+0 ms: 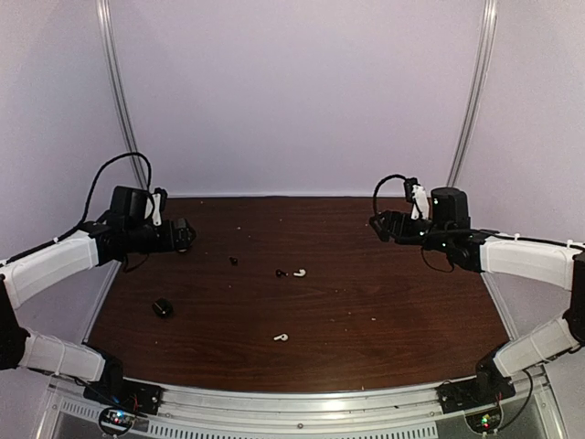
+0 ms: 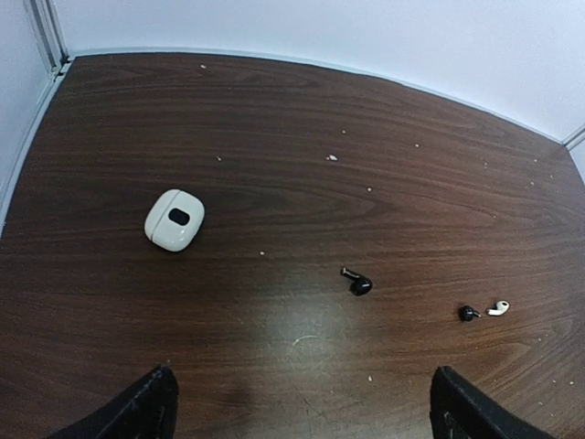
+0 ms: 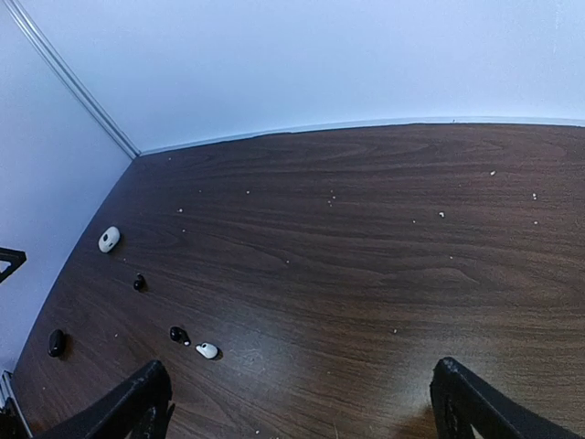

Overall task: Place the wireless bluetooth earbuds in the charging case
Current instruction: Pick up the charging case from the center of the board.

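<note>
Expecting trouble from here? asks the operator.

Plenty, I answer. My targets are tiny, slick and loose on the table (image 1: 366, 302). A black earbud (image 1: 281, 273) and a white earbud (image 1: 300, 273) sit just beside each other near the middle, so closing on one could flick its neighbour away. An off-centre pinch could squirt either out.

And the others?

A lone black earbud (image 1: 233, 261) lies at nine o'clock of that pair, and a lone white earbud (image 1: 281, 337) at six. The white charging case (image 2: 174, 219) lies flat, apart from them all. Its lid is shut, and unbraced it may skid when I press a bud in. A dark rounded thing (image 1: 163, 308) between eight and nine o'clock might be a second case, so I could mismatch colours.

Your pose?

Both arms reach inward from the sides, elbows bent. My left claw (image 1: 186, 236) hovers at ten o'clock of the table and my right claw (image 1: 376, 224) at two. Both are well above the wood, fingers spread wide, holding nothing.
</note>
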### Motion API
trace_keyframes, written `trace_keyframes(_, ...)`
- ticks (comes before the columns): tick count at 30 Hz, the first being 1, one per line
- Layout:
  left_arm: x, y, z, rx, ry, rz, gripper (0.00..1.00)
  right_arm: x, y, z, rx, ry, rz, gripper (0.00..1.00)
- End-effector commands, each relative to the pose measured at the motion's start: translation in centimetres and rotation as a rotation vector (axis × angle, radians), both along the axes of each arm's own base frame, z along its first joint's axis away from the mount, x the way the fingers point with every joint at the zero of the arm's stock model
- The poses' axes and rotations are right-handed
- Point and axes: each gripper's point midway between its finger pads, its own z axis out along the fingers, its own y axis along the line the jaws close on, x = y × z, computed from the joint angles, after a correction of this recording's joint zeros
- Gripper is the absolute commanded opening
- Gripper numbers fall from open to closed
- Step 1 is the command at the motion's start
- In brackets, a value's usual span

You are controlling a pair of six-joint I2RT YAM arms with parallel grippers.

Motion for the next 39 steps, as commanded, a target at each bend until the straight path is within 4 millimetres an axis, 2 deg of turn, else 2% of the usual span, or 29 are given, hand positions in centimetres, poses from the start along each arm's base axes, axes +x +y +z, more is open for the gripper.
trace_keyframes(1,1.1,1.2,2.0,0.048,-0.067,0.068,0.98,0.6,-0.4,0.3,-0.047,-0.006,-0.023,1.00)
trace_keyframes(7,2.3,1.3,2.7,0.141,-0.056,-0.025,0.98,1.3,-1.0,0.9,-0.039,-0.016,-0.014,1.00)
trace_keyframes(10,3.3,2.6,2.6,0.138,-0.050,-0.036,0.98,1.6,-1.1,0.5,0.005,0.017,0.046,1.00)
trace_keyframes(14,5.1,5.9,1.5,0.199,0.006,-0.007,0.98,0.9,0.1,0.2,0.073,0.052,0.172,1.00)
trace_keyframes(18,6.5,7.7,-0.6,0.249,0.082,-0.021,0.98,0.3,1.1,0.3,0.102,0.047,0.242,1.00)
trace_keyframes(21,7.7,8.1,-2.3,0.284,0.126,-0.055,0.98,0.2,1.4,0.4,0.107,0.041,0.267,1.00)
trace_keyframes(24,8.6,7.7,-4.2,0.301,0.173,-0.121,0.97,0.2,1.6,0.4,0.105,0.040,0.277,1.00)
trace_keyframes(32,10.4,6.4,-10.1,0.310,0.272,-0.257,0.88,-0.3,2.3,0.5,0.140,0.034,0.328,1.00)
trace_keyframes(36,11.4,7.0,-11.7,0.345,0.279,-0.250,0.85,-0.5,2.4,0.6,0.145,0.030,0.339,1.00)
trace_keyframes(39,12.2,6.8,-12.2,0.351,0.258,-0.260,0.84,-0.5,2.6,0.6,0.152,0.026,0.349,1.00)
